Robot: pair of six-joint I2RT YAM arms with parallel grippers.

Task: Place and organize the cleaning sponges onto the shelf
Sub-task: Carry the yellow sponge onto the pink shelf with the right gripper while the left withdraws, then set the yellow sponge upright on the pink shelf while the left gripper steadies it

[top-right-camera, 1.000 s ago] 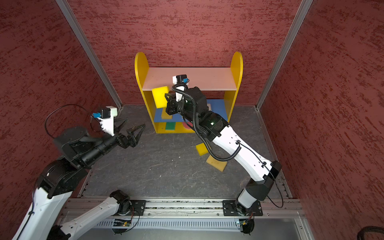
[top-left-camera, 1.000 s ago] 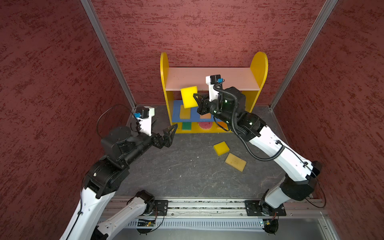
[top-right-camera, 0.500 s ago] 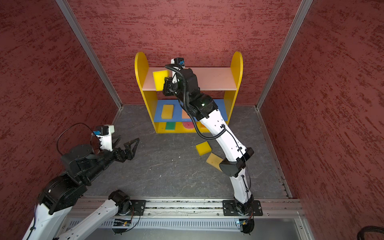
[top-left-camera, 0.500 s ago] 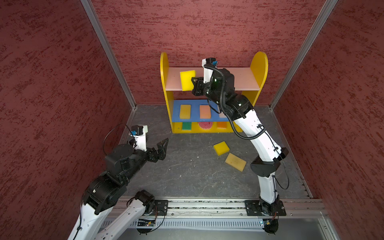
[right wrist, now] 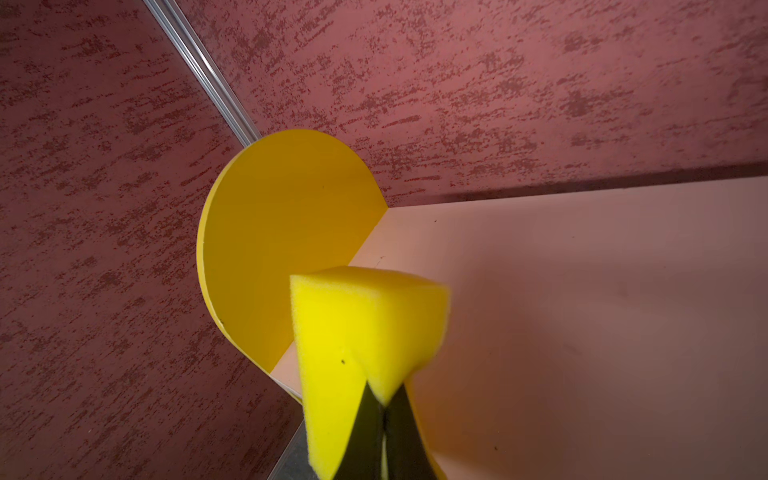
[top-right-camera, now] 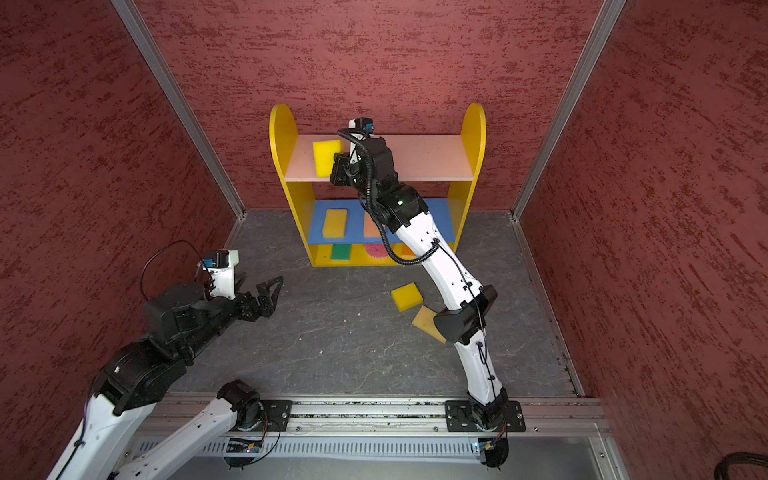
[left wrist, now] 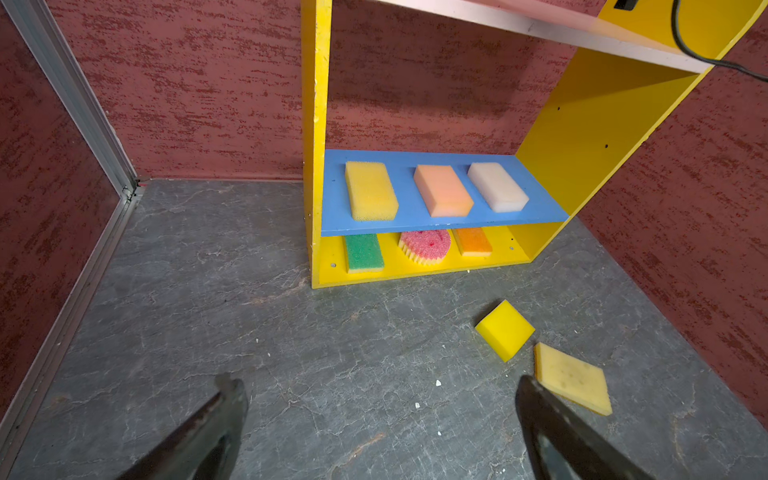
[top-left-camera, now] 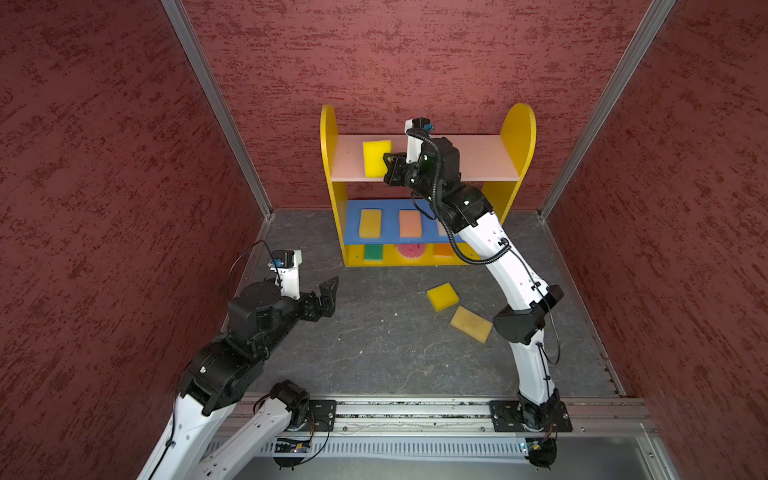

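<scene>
Holds the yellow sponge (top-left-camera: 374,157) pinched in right jaws over the pink top board (top-left-camera: 482,162) of the shelf (top-left-camera: 515,137); a second ago held it farther out, in front of the shelf. Keeps left jaws wide, empty. Probably just needs releasing.

The back wall (top-left-camera: 415,54) is dark red and bumpy, with darker red streaks all over it. The left wall (top-left-camera: 104,166) and the right wall (top-left-camera: 685,208) look just the same. A shiny left metal strip (top-left-camera: 217,108) runs down one back corner, and a right metal strip (top-left-camera: 596,108) runs down the other. The floor (top-left-camera: 374,345) is dark grey with thin pale cracks (a bit like stone). A few tiny white crumbs (left wrist: 437,382) lie on it. Along the front edge sits a long silver rail (top-left-camera: 415,409), and just in front of that a grey slotted strip (top-left-camera: 415,449).
</scene>
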